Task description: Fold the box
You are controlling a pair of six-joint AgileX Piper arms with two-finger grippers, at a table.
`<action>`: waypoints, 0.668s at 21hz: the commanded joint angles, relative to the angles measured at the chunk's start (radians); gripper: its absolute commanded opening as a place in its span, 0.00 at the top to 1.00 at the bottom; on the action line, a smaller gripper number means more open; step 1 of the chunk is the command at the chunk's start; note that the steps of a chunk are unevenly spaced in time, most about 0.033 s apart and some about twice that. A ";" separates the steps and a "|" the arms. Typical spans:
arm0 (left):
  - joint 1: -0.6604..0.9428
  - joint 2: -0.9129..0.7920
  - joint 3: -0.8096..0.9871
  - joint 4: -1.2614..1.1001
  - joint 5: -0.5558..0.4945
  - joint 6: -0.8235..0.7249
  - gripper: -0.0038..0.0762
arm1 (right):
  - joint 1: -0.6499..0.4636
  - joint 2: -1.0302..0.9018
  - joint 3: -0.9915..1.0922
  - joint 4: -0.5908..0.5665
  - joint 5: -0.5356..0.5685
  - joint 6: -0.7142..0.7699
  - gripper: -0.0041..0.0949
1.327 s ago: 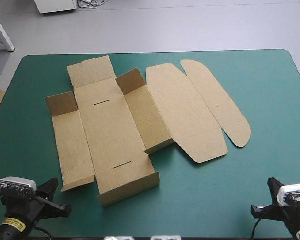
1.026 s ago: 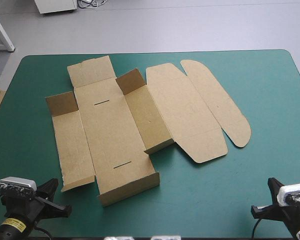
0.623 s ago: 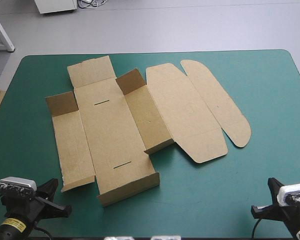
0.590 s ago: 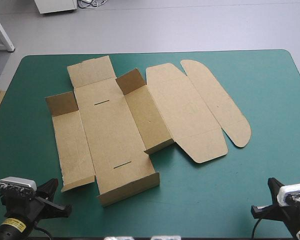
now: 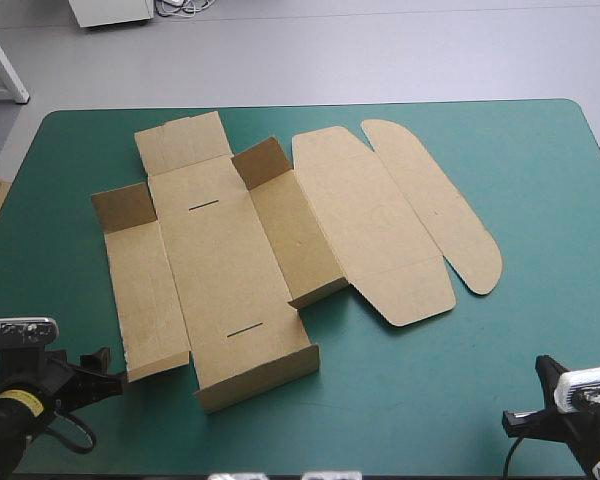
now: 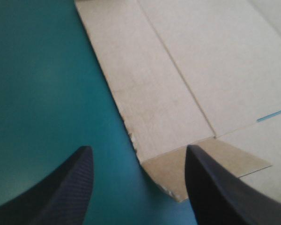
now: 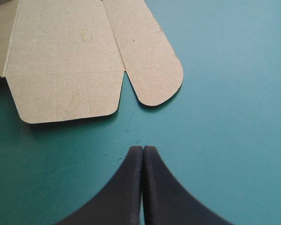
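Lying mostly flat, left of centre on teal-green cover [image 5: 540, 180]: brown box [image 5: 230, 270], judged light, stiff, best pinched at the near corner flap [image 6: 164, 176]. Hovering there, spread wide: left gripper [image 6: 138, 147]; resting well apart, pressed closed: right gripper [image 7: 143, 148].

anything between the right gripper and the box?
Nothing. Only bare teal-green cover lies between the shut right gripper and the box; the right wrist view shows it best.

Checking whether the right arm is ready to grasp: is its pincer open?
No, the right pincer is shut, its black fingers meeting in one pointed arch short of the box.
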 commanded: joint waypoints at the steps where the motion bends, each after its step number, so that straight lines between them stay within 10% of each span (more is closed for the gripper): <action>1: 0.001 0.124 -0.058 0.010 -0.002 -0.035 0.39 | 0.001 0.013 -0.024 -0.015 -0.074 -0.004 0.98; 8: 0.002 0.286 -0.064 0.033 0.008 -0.033 0.39 | 0.001 0.159 -0.120 -0.033 -0.070 -0.014 0.96; 14: 0.061 0.413 -0.064 0.024 -0.004 -0.015 0.40 | 0.001 0.457 -0.296 -0.031 -0.124 -0.023 0.69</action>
